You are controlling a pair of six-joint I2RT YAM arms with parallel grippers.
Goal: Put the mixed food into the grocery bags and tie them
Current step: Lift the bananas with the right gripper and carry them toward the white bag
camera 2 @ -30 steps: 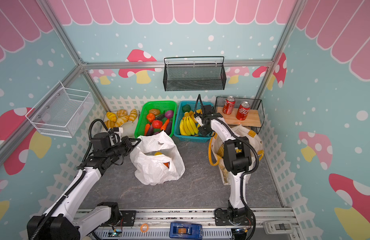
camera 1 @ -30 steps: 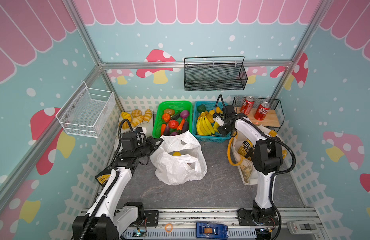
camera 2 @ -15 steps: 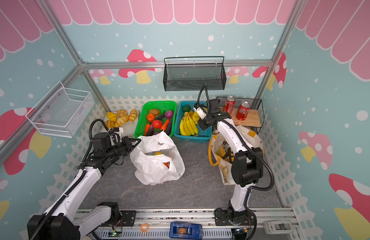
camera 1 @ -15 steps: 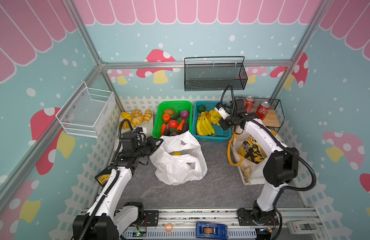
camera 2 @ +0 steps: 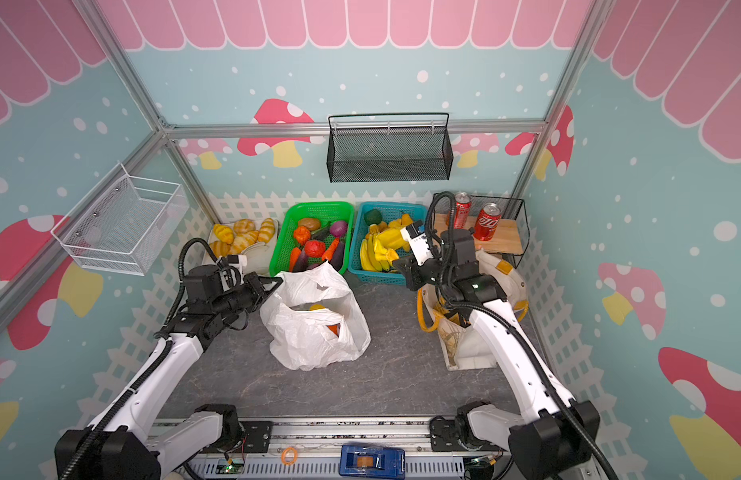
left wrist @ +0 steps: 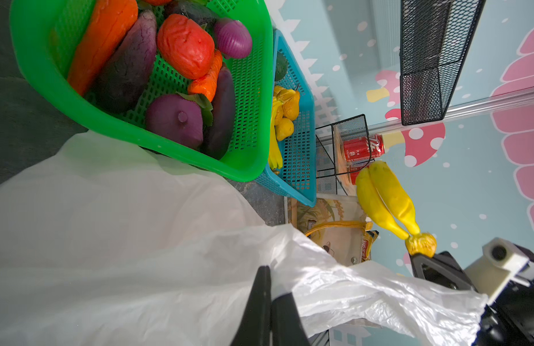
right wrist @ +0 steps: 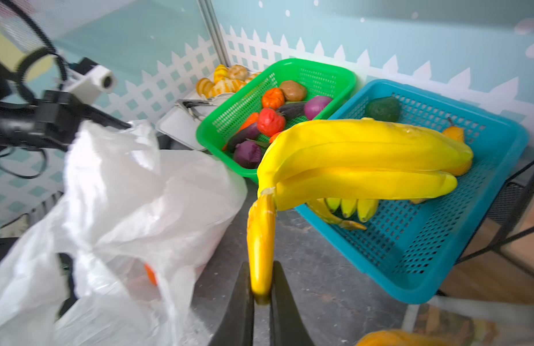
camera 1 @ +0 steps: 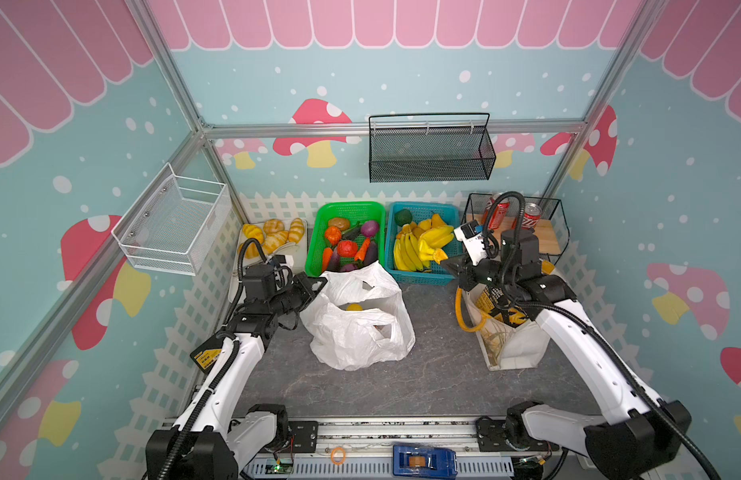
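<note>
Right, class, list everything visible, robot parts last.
thin white plastic bag: one, white, table centre
cream cloth tote: one, cream, table right
yellow toy banana bunch: one, yellow, held aloft
green plastic basket: one, green, back, vegetables inside
teal plastic basket: one, teal, back, fruit inside
red soda cans: two, red, back-right shelf
golden bread rolls: several, golden, back-left tray
black mesh basket: one, black, back wall
white mesh basket: one, white, left wall
left gripper: one, black, shut on bag
right gripper: one, black, shut on banana stem
</note>
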